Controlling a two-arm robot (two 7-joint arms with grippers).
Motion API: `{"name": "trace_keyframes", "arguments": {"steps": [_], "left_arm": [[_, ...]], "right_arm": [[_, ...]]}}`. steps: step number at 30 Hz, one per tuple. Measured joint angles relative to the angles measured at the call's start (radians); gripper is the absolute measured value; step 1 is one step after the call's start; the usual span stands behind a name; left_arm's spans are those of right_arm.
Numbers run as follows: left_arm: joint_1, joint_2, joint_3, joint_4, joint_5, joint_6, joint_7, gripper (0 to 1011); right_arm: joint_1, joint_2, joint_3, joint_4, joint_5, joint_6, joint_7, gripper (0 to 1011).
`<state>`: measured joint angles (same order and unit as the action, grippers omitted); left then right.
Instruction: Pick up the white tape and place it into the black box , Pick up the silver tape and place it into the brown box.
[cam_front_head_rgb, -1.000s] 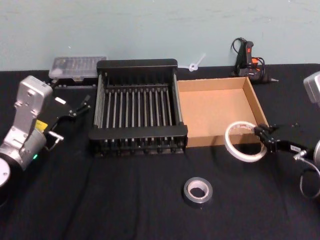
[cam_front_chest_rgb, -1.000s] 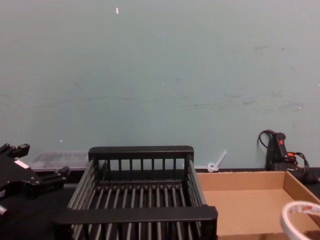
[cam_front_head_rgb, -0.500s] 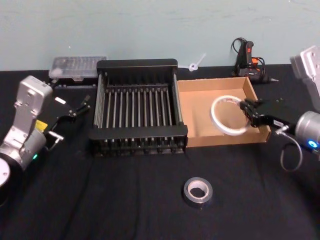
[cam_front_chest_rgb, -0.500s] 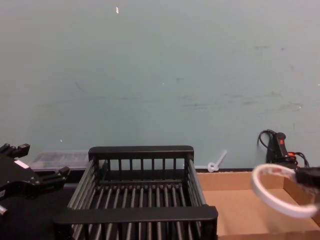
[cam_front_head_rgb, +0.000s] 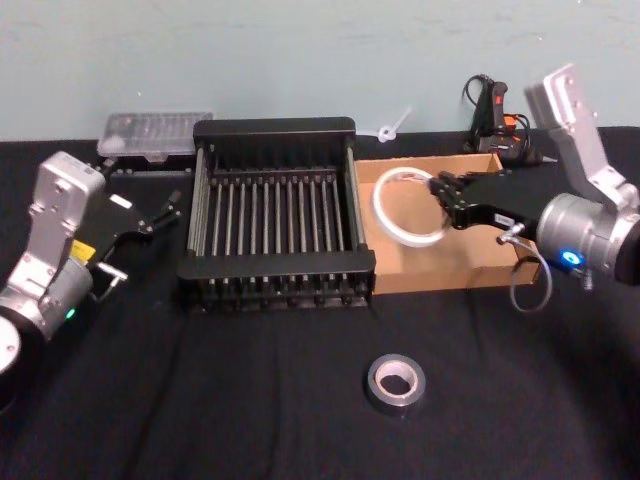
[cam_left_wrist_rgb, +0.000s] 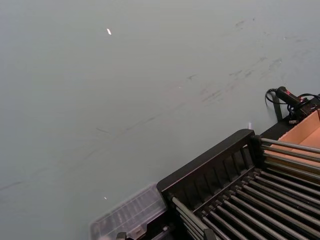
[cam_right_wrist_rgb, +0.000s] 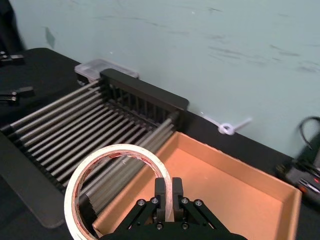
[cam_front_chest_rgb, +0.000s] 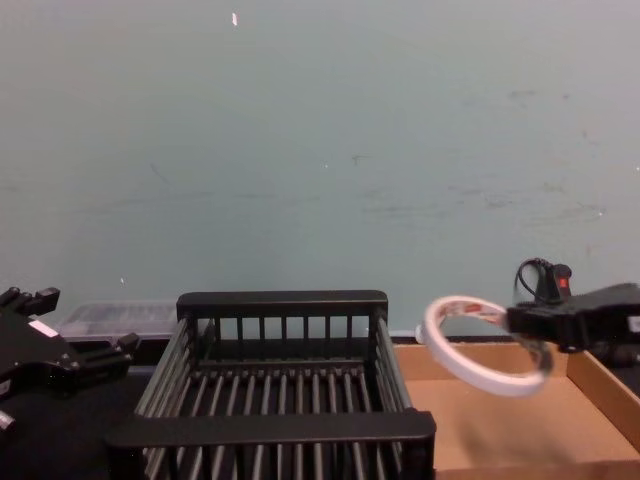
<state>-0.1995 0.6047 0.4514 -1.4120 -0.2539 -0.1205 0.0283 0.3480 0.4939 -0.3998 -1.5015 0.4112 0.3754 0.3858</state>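
The white tape (cam_front_head_rgb: 405, 205), clamped by its rim in the right gripper (cam_front_head_rgb: 447, 198), has been lifted from beside the brown box (cam_front_head_rgb: 497, 270) and carried leftward. It is now held above that tray, near the black box (cam_front_head_rgb: 275, 131), so release is judged close. The silver tape (cam_front_head_rgb: 396, 383) lies untouched on the table. The left gripper (cam_front_head_rgb: 160, 214) is parked, its fingers parted.
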Motion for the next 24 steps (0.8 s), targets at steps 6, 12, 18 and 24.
{"name": "trace_keyframes", "arguments": {"steps": [6,12,18,24], "left_arm": [[0.0,0.0,0.0,0.0,0.0,0.0,0.0,1002],[0.0,0.0,0.0,0.0,0.0,0.0,0.0,1001],[0.0,0.0,0.0,0.0,0.0,0.0,0.0,1001],[0.0,0.0,0.0,0.0,0.0,0.0,0.0,1001]], "right_arm": [[0.044,-0.029,-0.035,0.039,-0.016,-0.006,0.021,90],[0.079,-0.055,-0.064,0.071,-0.032,-0.012,0.037,90],[0.115,-0.083,-0.096,0.107,-0.053,-0.018,0.05,90],[0.153,-0.114,-0.129,0.145,-0.077,-0.024,0.066,90]]}}
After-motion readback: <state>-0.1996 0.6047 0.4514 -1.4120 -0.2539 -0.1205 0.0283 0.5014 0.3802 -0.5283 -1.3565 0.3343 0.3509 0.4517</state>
